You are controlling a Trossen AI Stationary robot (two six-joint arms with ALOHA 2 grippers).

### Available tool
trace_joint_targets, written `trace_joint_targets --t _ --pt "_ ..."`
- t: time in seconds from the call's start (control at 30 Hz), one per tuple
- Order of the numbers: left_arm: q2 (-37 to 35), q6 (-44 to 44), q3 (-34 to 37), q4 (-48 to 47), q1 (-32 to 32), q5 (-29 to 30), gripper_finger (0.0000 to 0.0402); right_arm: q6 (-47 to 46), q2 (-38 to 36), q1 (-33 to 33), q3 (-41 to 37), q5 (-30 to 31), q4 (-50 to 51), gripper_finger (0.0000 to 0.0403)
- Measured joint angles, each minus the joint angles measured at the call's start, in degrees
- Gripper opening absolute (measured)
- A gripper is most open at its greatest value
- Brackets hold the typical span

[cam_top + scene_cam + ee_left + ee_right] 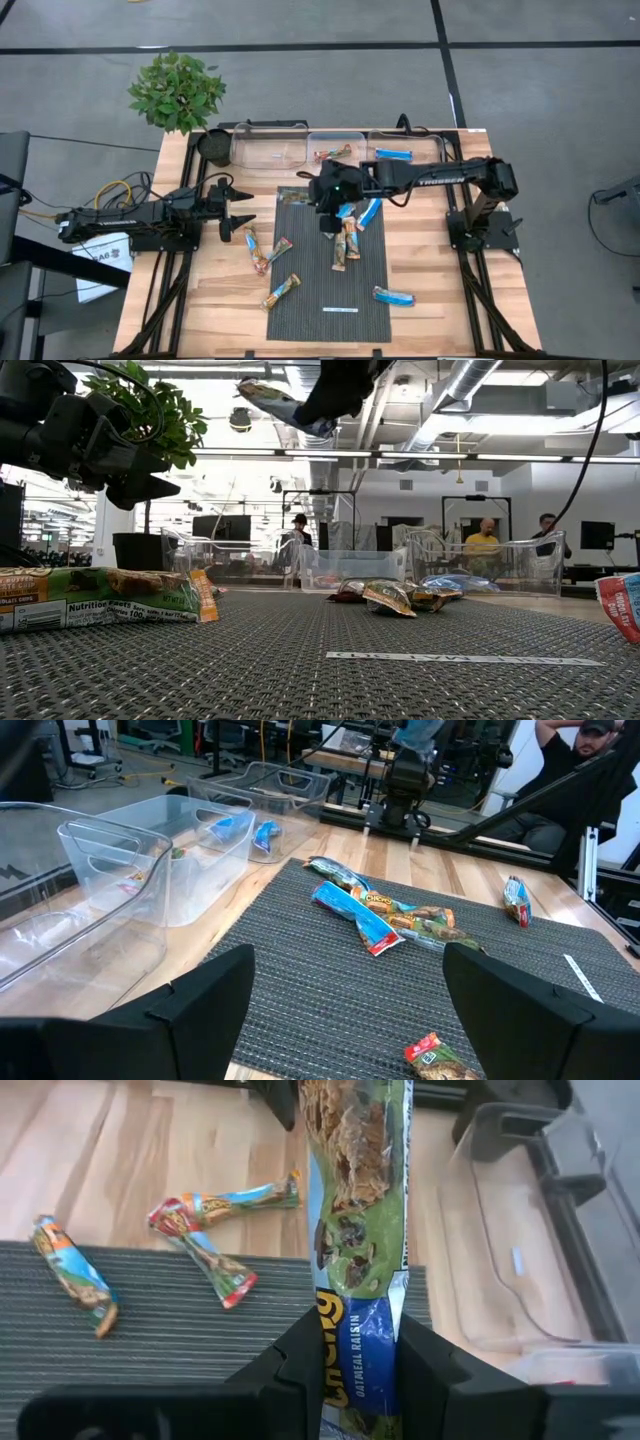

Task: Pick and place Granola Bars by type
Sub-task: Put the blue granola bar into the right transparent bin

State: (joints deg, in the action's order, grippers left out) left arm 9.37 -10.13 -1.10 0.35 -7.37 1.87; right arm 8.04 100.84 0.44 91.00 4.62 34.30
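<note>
Right hand point(345, 1370): clamped on one green-and-blue granola bar point(355, 1230), raised above the dark mat point(310, 290). Left hand point(243, 207): fingers spread wide, empty, beside the mat's edge.

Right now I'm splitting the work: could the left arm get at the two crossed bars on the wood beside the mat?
Probably yes. The left gripper hangs open just beside the crossed bars, with nothing between them; the right gripper holds its own bar over the mat.

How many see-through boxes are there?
3, side by side in one row: the left box, the middle box and the right box. None looks hidden.
</note>
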Motion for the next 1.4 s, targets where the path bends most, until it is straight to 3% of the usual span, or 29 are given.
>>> trace_joint_targets --t 0.2,0.63,0.93,1.4 --pt "0.0 0.0 0.0 0.0 0.01 0.0 0.0318 3.11 -0.17 -1.71 0.0 -0.09 5.0 0.0081" --pt "0.01 0.0 0.0 -0.01 0.0 -0.07 0.0318 2.46 -5.91 -6.39 -0.28 4.67 26.99 0.0081" --pt "0.0 0.0 0.0 -0.01 0.0 -0.04 0.0318 -1.7 -9.03 -10.61 -0.35 6.25 41.13 0.0082" --pt "0.02 0.0 0.0 -0.01 0.0 -0.04 0.0318 -6.81 -12.74 -14.28 -0.35 6.32 52.83 0.0082"
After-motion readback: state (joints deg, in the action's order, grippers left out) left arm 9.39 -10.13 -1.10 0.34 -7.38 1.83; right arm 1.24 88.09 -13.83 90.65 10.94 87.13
